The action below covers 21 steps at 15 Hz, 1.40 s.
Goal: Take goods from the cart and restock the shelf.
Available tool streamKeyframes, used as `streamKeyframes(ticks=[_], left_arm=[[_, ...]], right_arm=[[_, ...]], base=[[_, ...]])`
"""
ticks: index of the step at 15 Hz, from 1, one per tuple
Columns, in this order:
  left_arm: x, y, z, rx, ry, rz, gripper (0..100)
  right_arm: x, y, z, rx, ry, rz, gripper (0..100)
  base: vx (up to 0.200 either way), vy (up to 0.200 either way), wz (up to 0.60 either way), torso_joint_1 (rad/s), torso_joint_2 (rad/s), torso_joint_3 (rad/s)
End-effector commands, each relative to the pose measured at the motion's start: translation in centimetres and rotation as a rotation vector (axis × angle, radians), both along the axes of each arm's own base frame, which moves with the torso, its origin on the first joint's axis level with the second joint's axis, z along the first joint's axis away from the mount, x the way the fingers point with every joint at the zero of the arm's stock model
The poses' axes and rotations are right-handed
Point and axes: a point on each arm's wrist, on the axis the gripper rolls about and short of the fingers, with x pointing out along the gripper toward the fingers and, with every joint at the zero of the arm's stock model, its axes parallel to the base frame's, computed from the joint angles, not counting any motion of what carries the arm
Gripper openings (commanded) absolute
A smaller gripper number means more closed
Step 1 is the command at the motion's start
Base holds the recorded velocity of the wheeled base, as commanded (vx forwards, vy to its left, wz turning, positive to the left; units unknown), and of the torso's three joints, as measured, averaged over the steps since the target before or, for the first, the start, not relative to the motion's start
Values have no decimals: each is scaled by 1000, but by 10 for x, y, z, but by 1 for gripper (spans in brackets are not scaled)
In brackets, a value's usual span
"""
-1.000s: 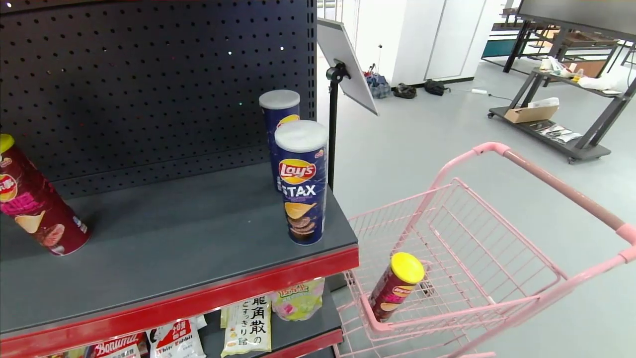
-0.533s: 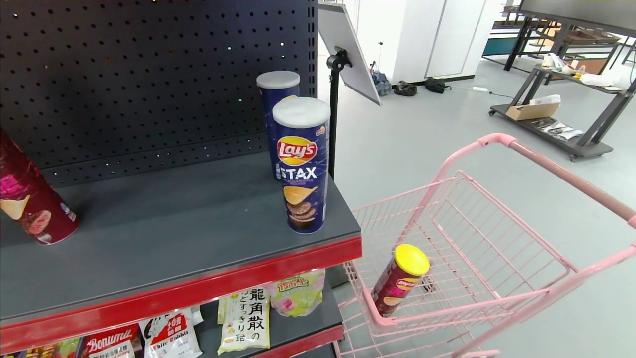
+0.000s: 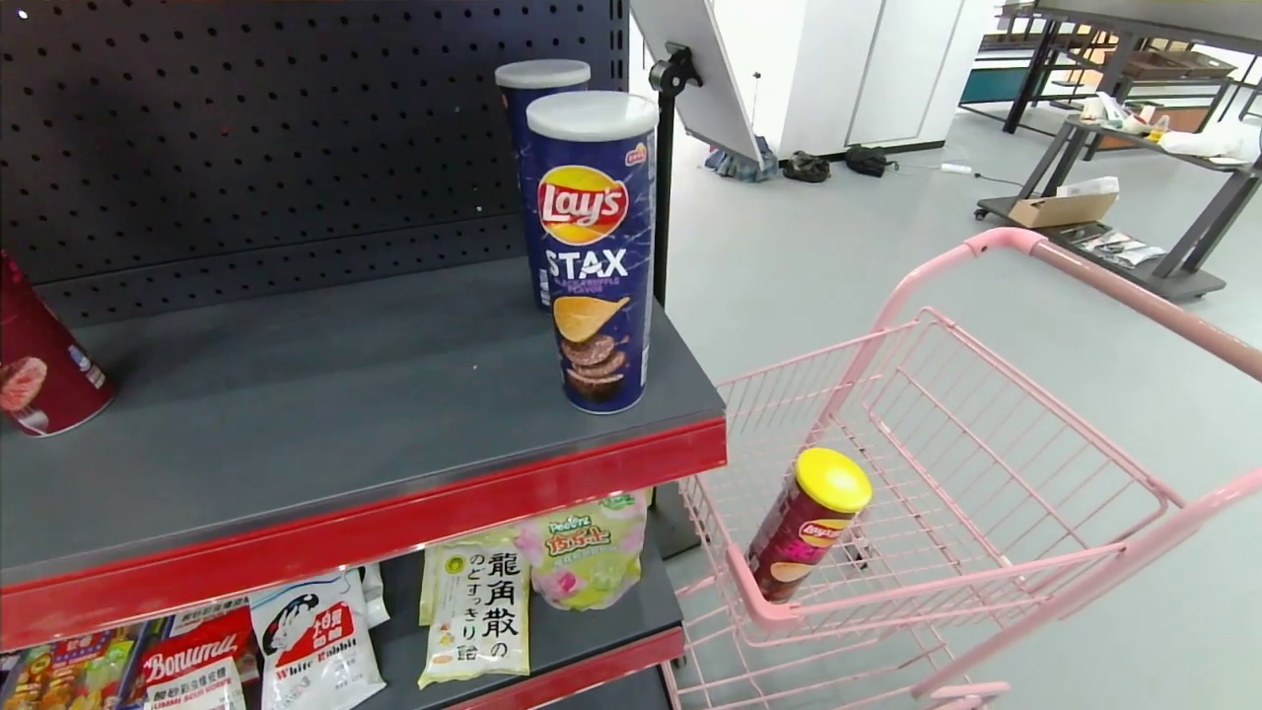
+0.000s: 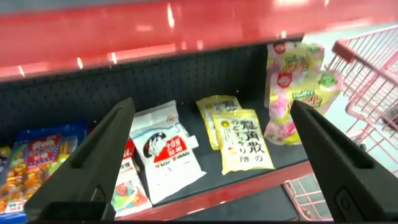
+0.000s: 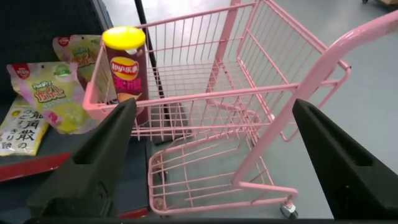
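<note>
The red can [image 3: 808,523] with the yellow lid stands in the pink cart [image 3: 991,245], lid up, tucked into the basket corner nearest the shelf [image 3: 345,394]; it touches the wire wall there. The cart is parked just beside the shelf's right end.

The right claw [image 5: 211,162] is spread wide, with nothing between its fingers [image 5: 93,165]; it hangs outside the basket, facing the cart. The red can stands beyond it, nearer one finger than the other and well apart from both, with the basket's top rail between the can and the claw.

The left claw [image 4: 208,165] is also spread wide and empty; it faces the lower shelf [image 4: 261,171] beneath the red front edge [image 3: 394,518]. Snack bags [image 4: 239,140] stand beyond its fingers: a white one, two yellow ones, and pale green and pink ones toward the cart side; none touches the claw.

On the grey shelf top, two blue cans stand upright at the right end, the front blue can [image 3: 592,256] near the edge and the back blue can [image 3: 527,89] right behind it against the pegboard [image 3: 246,128]; whether they touch I cannot tell. Another red can [image 3: 39,365] stands far off at the shelf's left end, partly cut off.
</note>
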Motion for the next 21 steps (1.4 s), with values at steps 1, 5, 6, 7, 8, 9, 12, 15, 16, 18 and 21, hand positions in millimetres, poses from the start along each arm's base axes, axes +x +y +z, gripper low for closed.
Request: streamKeyframes(ticks=[1, 5, 6, 7, 8, 9, 12, 15, 16, 18, 21], left_arm=[[0, 0, 0, -2, 1, 0, 100], [0, 0, 0, -1, 1, 0, 100], [0, 0, 0, -1, 1, 0, 100], [0, 0, 0, -1, 0, 0, 100], [0, 0, 0, -1, 0, 0, 100], [0, 0, 0, -2, 0, 0, 100], [0, 0, 0, -1, 1, 0, 100], [0, 0, 0, -1, 0, 0, 100], [0, 0, 0, -1, 0, 0, 100], [0, 0, 0, -1, 1, 0, 100], [0, 0, 0, -1, 0, 0, 100]], right_arm=[[0, 0, 0, 0, 0, 1, 100], [0, 0, 0, -1, 0, 1, 100], [0, 0, 0, -1, 0, 1, 100], [0, 0, 0, -1, 0, 1, 100], [0, 0, 0, -3, 0, 2, 100], [0, 0, 0, -6, 4, 2, 100], [-1, 1, 27, -5, -23, 50, 100], [70, 5, 176, 166, 34, 144, 100], [93, 13, 170, 110, 96, 240, 100], [134, 29, 144, 96, 190, 328, 100], [177, 48, 101, 100, 292, 478, 100]], base=[[0, 0, 0, -163, 544, 369], [0, 0, 0, -157, 531, 370], [0, 0, 0, -129, 515, 378], [0, 0, 0, -85, 369, 271], [0, 0, 0, -56, 198, 163], [0, 0, 0, -27, 119, 95], [0, 0, 0, -7, 25, 20], [0, 0, 0, 0, 0, 0], [0, 0, 0, 0, 0, 0], [0, 0, 0, 0, 0, 0], [0, 0, 0, 0, 0, 0]])
